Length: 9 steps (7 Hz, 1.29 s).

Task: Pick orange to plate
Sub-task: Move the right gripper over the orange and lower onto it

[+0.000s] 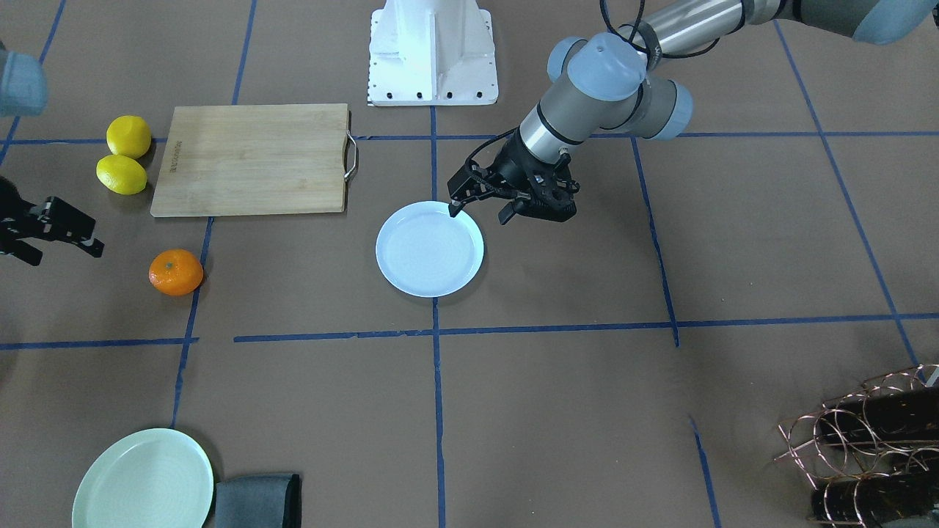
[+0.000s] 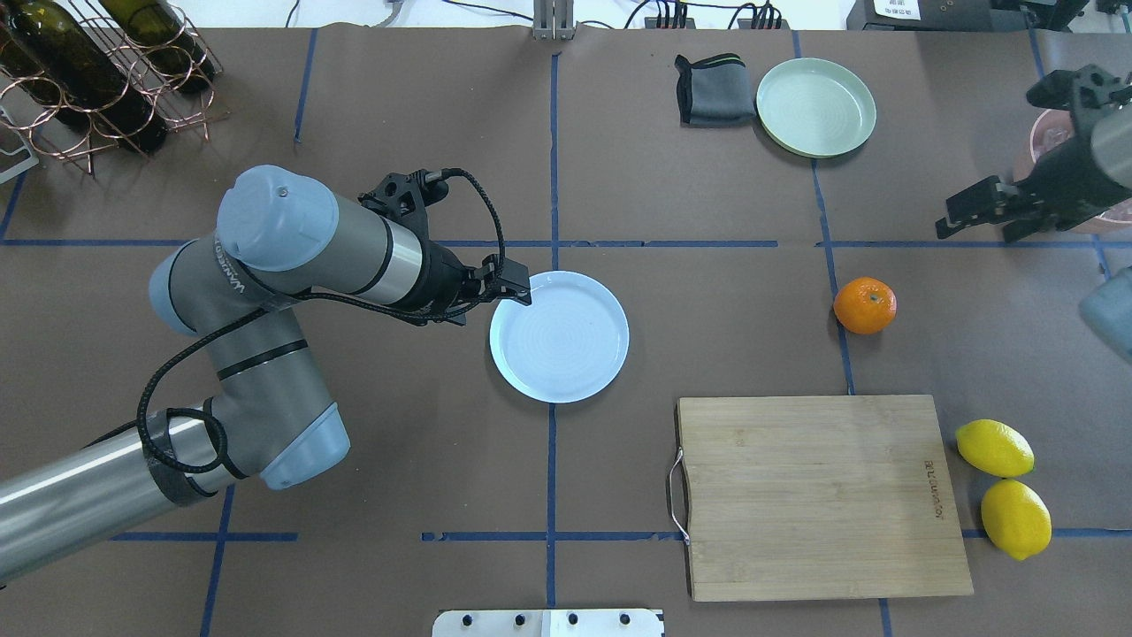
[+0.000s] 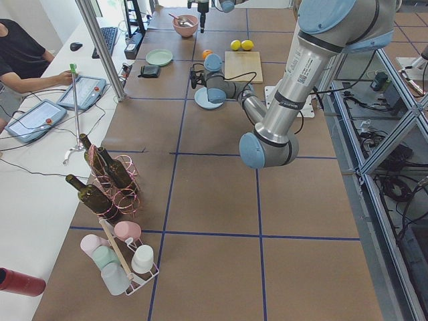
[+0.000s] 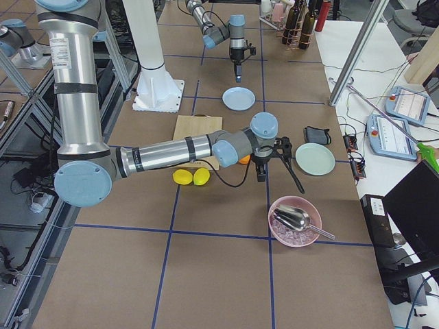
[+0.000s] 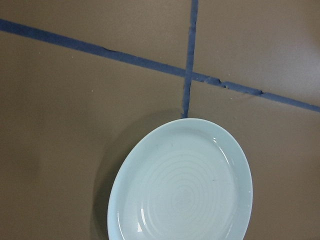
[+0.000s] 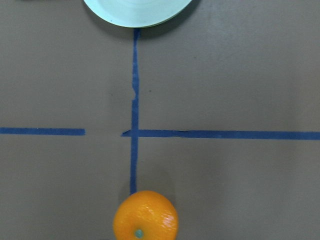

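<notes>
Starting mid-left in the overhead view with the left gripper (image 2: 506, 290): fingers spread, holding nothing, poised right at the left rim of the plate (image 2: 566, 345). Risky spot, that; could block an incoming drop or get clipped by the other arm.

On to centre: plate bare, nothing on it.

Further right, well apart from it, the orange (image 2: 865, 305), sitting loose on the table just beside a blue tape line, above the cutting board (image 2: 822, 495). Round, so likely to roll off if nudged off-centre or pinched too shallow.

Far right now, the right gripper (image 2: 977, 228): likewise parted, likewise empty, hovering up and to the right of the fruit, not touching.

Lower right, two lemons (image 2: 995, 448): similar size and shape, easy to grab by mistake. Long carry back to centre as well; could slip out under a weak squeeze.
</notes>
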Available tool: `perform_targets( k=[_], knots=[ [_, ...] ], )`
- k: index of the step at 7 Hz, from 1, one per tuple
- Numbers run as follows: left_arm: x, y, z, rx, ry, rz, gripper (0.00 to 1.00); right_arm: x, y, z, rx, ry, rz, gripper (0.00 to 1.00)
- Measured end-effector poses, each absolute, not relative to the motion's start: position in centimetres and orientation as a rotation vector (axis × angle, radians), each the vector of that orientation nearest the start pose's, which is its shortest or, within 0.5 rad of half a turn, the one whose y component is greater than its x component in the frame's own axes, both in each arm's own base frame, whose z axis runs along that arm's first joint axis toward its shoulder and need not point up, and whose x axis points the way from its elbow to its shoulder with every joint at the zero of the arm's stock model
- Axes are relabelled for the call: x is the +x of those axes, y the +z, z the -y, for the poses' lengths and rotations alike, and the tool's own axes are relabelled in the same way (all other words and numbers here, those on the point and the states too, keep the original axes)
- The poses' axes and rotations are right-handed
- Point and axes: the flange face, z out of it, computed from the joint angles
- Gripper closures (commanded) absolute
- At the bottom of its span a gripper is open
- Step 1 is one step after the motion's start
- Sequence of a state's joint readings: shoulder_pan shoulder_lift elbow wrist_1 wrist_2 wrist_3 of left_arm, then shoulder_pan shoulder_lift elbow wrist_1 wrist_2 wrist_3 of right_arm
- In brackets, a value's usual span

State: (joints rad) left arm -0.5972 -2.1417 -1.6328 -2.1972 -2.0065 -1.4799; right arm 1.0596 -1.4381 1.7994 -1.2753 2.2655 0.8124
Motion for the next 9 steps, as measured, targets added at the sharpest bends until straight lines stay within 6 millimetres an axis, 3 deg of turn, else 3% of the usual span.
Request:
perform_targets(
  k=[1,2,6,9],
  knots=[
    [49.4,22.0,44.9,0.066,-0.162,-1.291,0.01,-24.6,42.9,50.8,0.096,0.085,0.882,0.00],
    [49.4,22.1,44.9,0.066,-0.163,-1.291,0.01,-26.6,42.4,50.4,0.103,0.102,0.861,0.00],
    [49.3,22.5,44.9,0.063,-0.166,-1.286,0.01,-31.4,44.6,48.8,0.076,0.100,0.798,0.00],
    [49.3,22.7,44.9,0.062,-0.167,-1.283,0.01,-33.3,45.3,48.1,0.094,0.094,0.757,0.00]
  ],
)
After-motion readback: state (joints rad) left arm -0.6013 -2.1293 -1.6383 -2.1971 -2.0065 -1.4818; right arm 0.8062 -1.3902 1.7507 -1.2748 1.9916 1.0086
